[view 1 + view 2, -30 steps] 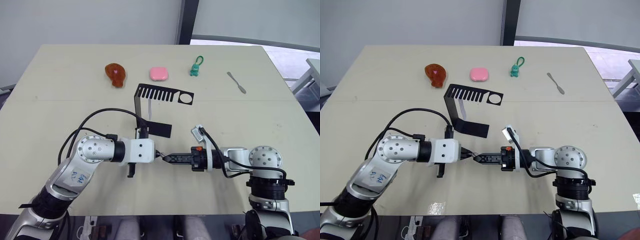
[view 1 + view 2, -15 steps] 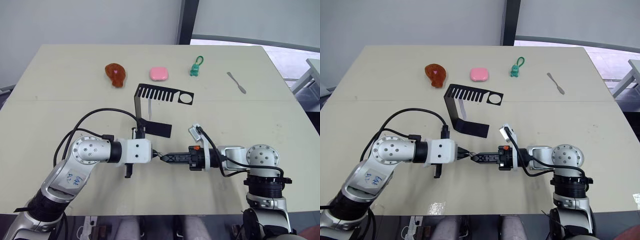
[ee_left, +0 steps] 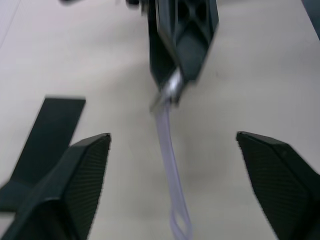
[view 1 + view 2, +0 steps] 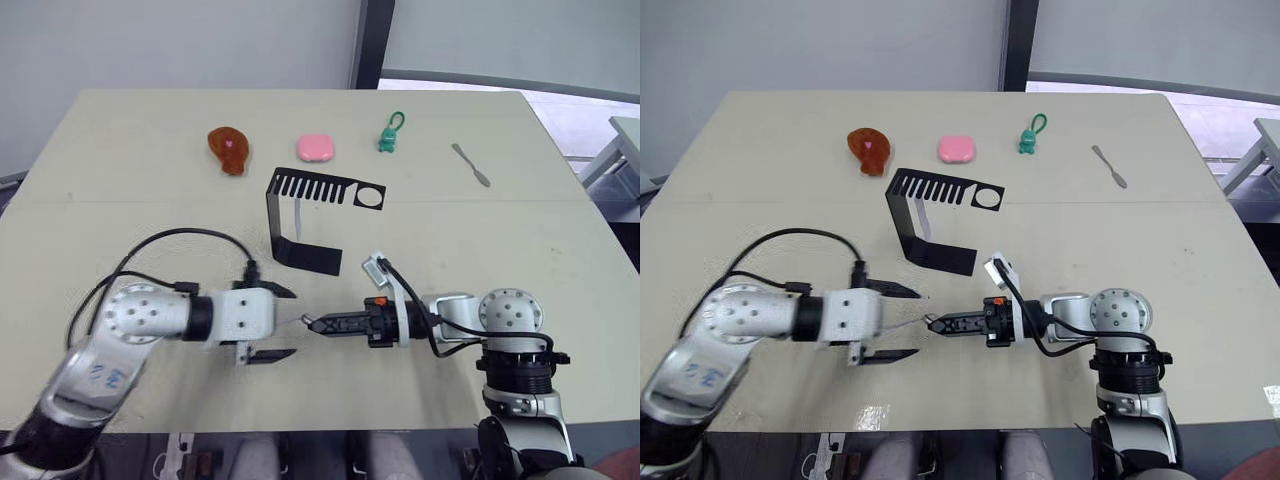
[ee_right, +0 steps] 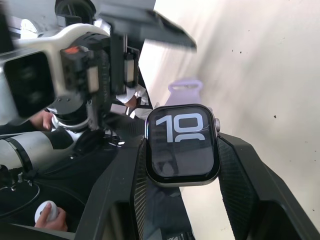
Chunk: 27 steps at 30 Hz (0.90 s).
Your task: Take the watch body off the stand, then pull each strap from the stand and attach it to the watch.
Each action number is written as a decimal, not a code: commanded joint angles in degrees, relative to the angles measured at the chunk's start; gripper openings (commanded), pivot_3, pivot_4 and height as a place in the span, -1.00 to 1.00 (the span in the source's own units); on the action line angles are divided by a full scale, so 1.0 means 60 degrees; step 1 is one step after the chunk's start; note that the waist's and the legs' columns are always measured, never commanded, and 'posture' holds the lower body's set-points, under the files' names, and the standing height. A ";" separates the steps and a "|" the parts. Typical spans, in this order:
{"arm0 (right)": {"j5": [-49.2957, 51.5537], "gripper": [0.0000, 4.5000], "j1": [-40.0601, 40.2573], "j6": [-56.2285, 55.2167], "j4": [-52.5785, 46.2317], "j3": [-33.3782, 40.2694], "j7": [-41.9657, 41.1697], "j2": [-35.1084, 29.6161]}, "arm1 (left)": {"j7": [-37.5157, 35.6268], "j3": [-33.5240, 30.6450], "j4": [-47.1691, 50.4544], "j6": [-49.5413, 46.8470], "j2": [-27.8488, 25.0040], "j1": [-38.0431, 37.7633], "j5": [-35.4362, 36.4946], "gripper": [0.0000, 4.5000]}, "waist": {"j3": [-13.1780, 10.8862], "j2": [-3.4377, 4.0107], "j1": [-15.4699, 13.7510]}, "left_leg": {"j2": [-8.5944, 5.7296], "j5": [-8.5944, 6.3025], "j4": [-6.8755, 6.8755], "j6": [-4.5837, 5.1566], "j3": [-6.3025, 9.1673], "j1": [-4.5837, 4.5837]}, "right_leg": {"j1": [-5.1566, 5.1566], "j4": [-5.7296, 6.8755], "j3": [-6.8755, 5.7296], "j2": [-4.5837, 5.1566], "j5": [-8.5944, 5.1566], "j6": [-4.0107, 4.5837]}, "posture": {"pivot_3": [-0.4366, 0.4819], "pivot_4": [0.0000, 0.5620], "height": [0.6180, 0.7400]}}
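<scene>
Beige table (image 4: 120, 180), brown drumstick-shaped toy (image 4: 229, 148), pink rounded object (image 4: 316, 148), green keychain figure (image 4: 389, 134), grey metal spatula tool (image 4: 470, 164)

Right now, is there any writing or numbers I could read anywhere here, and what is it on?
"10": large white digits on the black screen of the watch body, held in the right gripper; a second row below is cut off and unreadable.
Blue handwritten marks on the left arm's white cover: too blurred to read.
Nothing else carries readable text.
</scene>
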State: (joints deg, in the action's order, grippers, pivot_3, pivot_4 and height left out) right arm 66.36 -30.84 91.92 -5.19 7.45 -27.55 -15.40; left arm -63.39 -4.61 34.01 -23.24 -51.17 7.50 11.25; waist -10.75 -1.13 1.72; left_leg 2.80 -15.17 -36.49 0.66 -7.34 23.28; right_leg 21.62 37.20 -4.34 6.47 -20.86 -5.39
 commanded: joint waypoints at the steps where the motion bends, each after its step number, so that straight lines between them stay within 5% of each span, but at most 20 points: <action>1: 0.0151 -0.33 -0.0061 -0.0629 -0.0528 0.0051 -0.0639 -0.0176 | -0.0576 -0.1500 -0.0282 0.0449 -0.0059 -0.0503 0.1271 1.00 | 0.0000 0.0000 -0.0009 | -0.0001 -0.0002 0.0000 0.0002 0.0000 0.0000 | 0.0000 -0.0028 -0.0001 0.0004 0.0000 0.0000 | -0.05 -0.47 1.00; 5: -0.0955 -0.33 0.0141 -0.2820 -0.1848 -0.0773 -0.1983 -0.1021 | -0.0674 -0.2527 -0.0836 0.0363 0.0277 -0.0713 0.2612 1.00 | 0.0002 -0.0003 -0.0028 | -0.0010 -0.0015 0.0004 0.0019 0.0007 0.0005 | -0.0003 -0.0040 -0.0008 0.0015 0.0000 -0.0001 | -0.05 -0.47 1.00; 9: -0.4448 -0.33 0.0830 -0.7819 -0.3485 -0.2712 -0.4567 -0.2950 | -0.0630 -0.2982 -0.1336 0.0716 0.0517 -0.0824 0.3097 1.00 | 0.0001 -0.0003 -0.0022 | -0.0014 -0.0024 0.0007 0.0013 0.0007 0.0003 | -0.0006 -0.0052 -0.0015 0.0012 0.0000 -0.0004 | -0.05 -0.47 1.00; 17: -0.7981 -0.33 0.1830 -1.4688 -0.2582 -0.3195 -0.6334 -0.3932 | -0.1297 -0.3205 -0.1630 0.1581 0.0299 -0.1570 0.3236 1.00 | 0.0001 -0.0012 0.0003 | -0.0002 -0.0020 -0.0002 0.0004 -0.0030 -0.0020 | -0.0005 -0.0038 -0.0013 -0.0001 0.0002 -0.0010 | -0.05 -0.47 1.00; 22: -0.8683 -0.33 0.2083 -1.6806 -0.1779 -0.3168 -0.6722 -0.4082 | -0.1411 -0.3476 -0.1714 0.1617 0.0232 -0.1857 0.3548 1.00 | 0.0003 -0.0016 -0.0011 | -0.0002 -0.0019 -0.0009 0.0005 -0.0026 -0.0020 | -0.0010 -0.0041 -0.0009 0.0002 0.0002 -0.0009 | -0.05 -0.47 1.00; 27: -0.8861 -0.33 0.1910 -1.7058 -0.1603 -0.3420 -0.6745 -0.3964 | -0.1232 -0.3584 -0.1603 0.1638 0.0268 -0.1930 0.3656 1.00 | 0.0003 -0.0016 0.0007 | 0.0004 -0.0019 -0.0021 0.0004 -0.0019 -0.0020 | -0.0016 -0.0036 -0.0009 0.0002 0.0002 -0.0008 | -0.05 -0.47 1.00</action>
State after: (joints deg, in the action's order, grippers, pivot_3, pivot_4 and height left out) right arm 12.97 -18.54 -9.04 -13.92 -13.24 -67.61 -39.64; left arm -71.09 -24.21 23.74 -14.13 -49.20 -3.74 31.80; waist -10.74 -1.22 1.76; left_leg 2.83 -15.28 -36.61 0.68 -7.45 23.16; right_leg 21.52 36.99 -4.40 6.48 -20.85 -5.44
